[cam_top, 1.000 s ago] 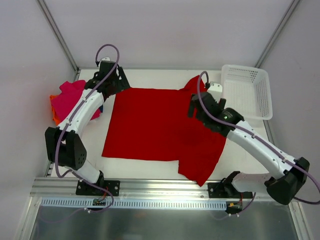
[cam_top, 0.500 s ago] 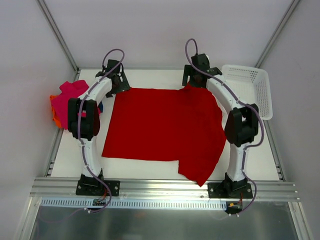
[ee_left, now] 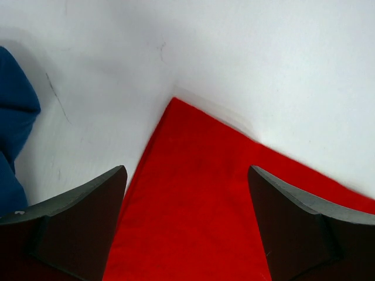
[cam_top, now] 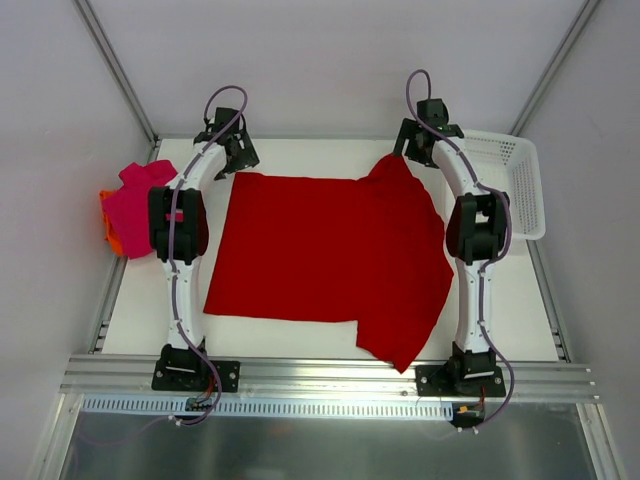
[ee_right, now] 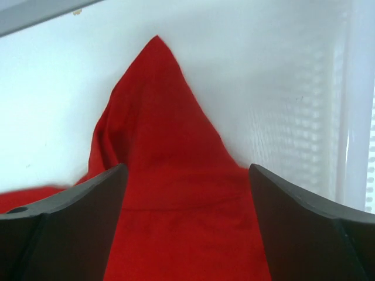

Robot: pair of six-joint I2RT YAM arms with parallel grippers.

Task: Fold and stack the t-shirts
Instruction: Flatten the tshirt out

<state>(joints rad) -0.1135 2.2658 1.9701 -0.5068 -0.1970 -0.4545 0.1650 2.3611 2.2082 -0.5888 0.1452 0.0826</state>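
Observation:
A bright red t-shirt [cam_top: 325, 250] lies spread flat in the middle of the table, with one flap hanging toward the near edge. My left gripper [cam_top: 242, 160] hovers open over its far left corner [ee_left: 193, 193], jaws straddling the cloth without holding it. My right gripper [cam_top: 408, 152] stands open over the peaked far right corner [ee_right: 158, 117]. A magenta-pink t-shirt [cam_top: 138, 195] sits bunched on an orange one [cam_top: 113, 238] at the left edge. A dark blue one [ee_left: 14, 140] shows beside the left finger.
A white mesh basket [cam_top: 522, 185] stands at the far right corner, its wall [ee_right: 304, 117] close to the right gripper. Metal frame posts and the back wall bound the far edge. Both arms stretch the length of the table.
Both arms have reached out to the far edge. The right gripper moved from the shirt's middle right to its far right corner; the left gripper shifted slightly to the far left corner.

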